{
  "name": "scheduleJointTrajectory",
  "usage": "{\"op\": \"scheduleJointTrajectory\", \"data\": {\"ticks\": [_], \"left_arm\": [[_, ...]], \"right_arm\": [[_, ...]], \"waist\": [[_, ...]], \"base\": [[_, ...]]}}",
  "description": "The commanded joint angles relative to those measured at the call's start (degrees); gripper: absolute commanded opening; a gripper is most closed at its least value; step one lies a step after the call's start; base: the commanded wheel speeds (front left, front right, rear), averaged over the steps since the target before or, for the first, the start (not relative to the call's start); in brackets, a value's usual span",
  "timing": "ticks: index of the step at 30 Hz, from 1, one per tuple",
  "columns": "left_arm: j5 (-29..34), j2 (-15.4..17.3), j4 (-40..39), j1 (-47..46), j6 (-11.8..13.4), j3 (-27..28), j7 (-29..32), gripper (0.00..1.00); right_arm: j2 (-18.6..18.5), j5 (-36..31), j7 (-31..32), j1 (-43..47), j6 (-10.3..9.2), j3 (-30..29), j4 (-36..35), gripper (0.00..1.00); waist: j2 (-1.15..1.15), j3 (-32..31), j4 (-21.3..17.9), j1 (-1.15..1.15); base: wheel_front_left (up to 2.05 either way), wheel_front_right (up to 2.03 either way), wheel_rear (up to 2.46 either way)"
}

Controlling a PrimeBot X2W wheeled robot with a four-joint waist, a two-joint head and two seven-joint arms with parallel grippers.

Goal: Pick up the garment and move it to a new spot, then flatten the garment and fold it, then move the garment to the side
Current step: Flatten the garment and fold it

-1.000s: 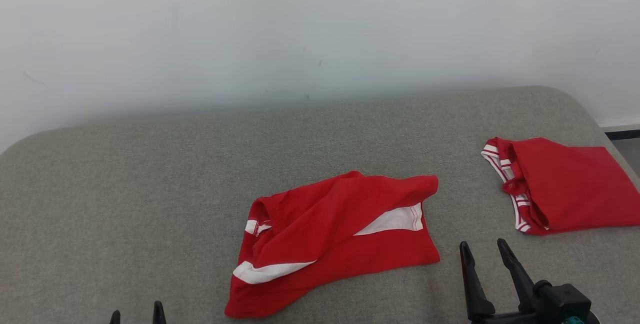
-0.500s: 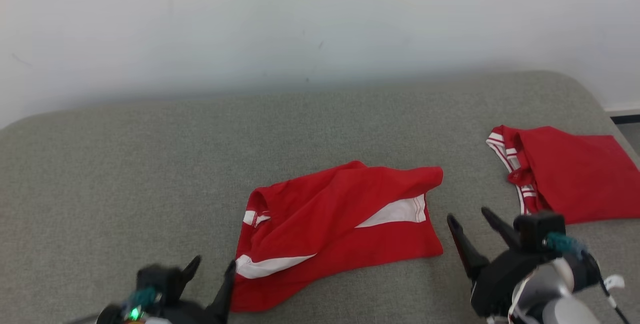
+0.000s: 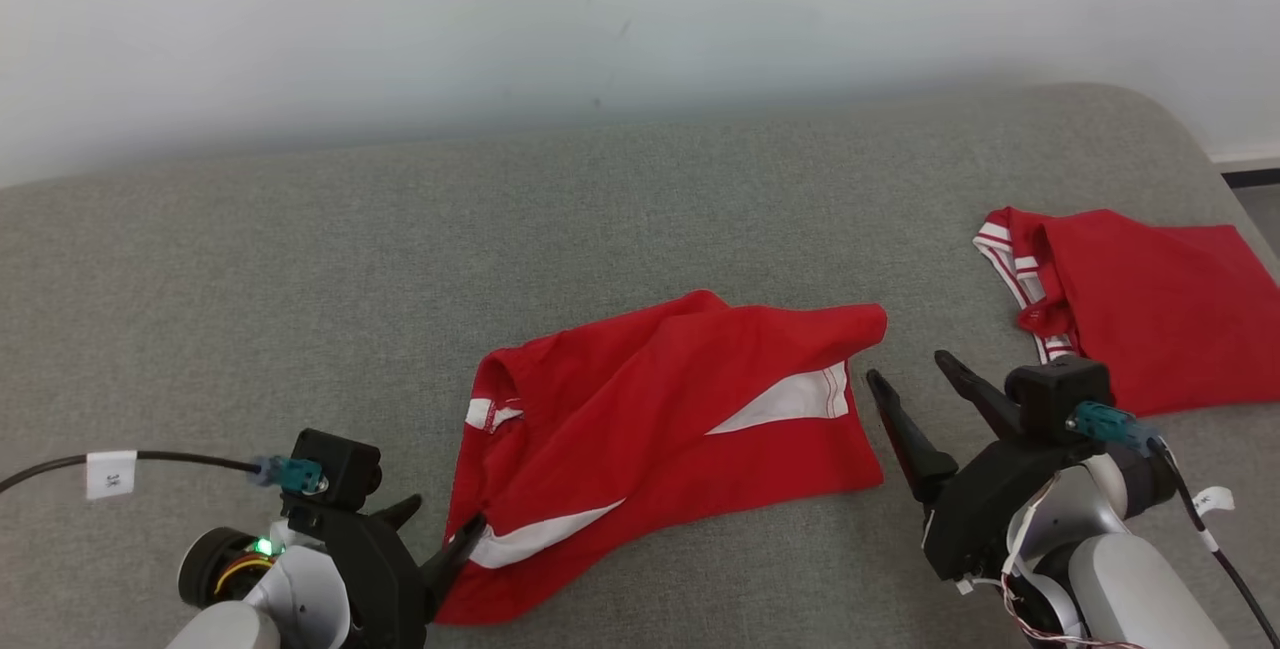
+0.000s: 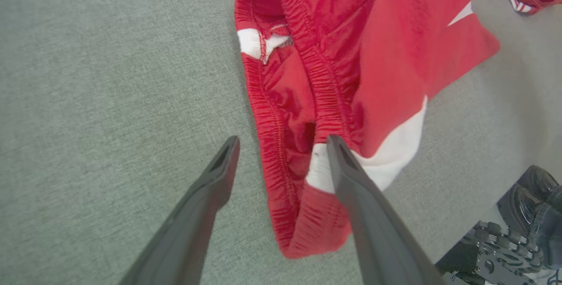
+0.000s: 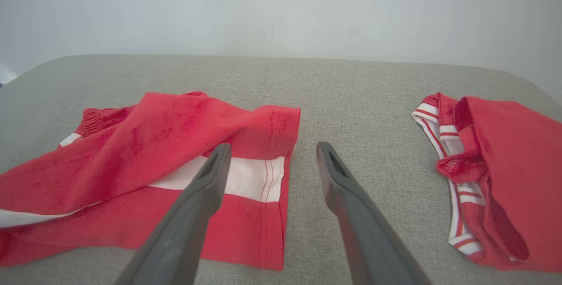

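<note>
Pick-up step: left end effector (image 3: 445, 521) and right end effector (image 3: 907, 369), both spread, flank the shorts (image 3: 660, 409); next, pinch both edges.

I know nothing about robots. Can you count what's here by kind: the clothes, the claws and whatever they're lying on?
Red garments: 2, the crumpled red shorts with white bands and the red garment with white-striped trim.
Black two-fingered grippers: 2, the left gripper and the right gripper, both open.
Grey fabric-covered table: 1.
Total: 5.
</note>
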Motion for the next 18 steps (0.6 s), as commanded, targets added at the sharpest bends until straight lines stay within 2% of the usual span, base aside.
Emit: {"op": "scheduleJointTrajectory", "data": {"ticks": [1,7,15,18], "left_arm": [[-1.23,0.44,-0.35,-0.4,0.09,-0.36,0.73,1.0],[-5.42,1.26,-2.73,0.58,0.09,-1.76,4.87,1.0],[-5.83,1.97,-6.62,-0.04,0.79,-4.2,9.21,1.0],[-5.93,1.72,-7.42,0.06,1.46,-4.45,10.13,0.84]], "right_arm": [[-0.21,0.4,-0.35,-0.15,0.03,-0.06,0.07,1.0],[-0.38,0.24,-0.72,0.82,0.03,-1.31,0.06,1.0],[0.41,-0.12,-0.61,1.04,0.03,-1.77,-0.4,1.0],[0.88,-0.24,-0.75,0.88,0.03,-1.43,-0.31,1.0]], "waist": [[-0.01,0.34,-0.23,-0.01],[-0.01,1.31,-0.06,-0.01],[-0.01,2.14,0.74,-0.01],[-0.01,1.97,0.77,-0.01]], "base": [[0.0,0.0,0.0],[0.0,0.0,0.0],[0.0,0.0,0.0],[0.0,0.0,0.0]]}}
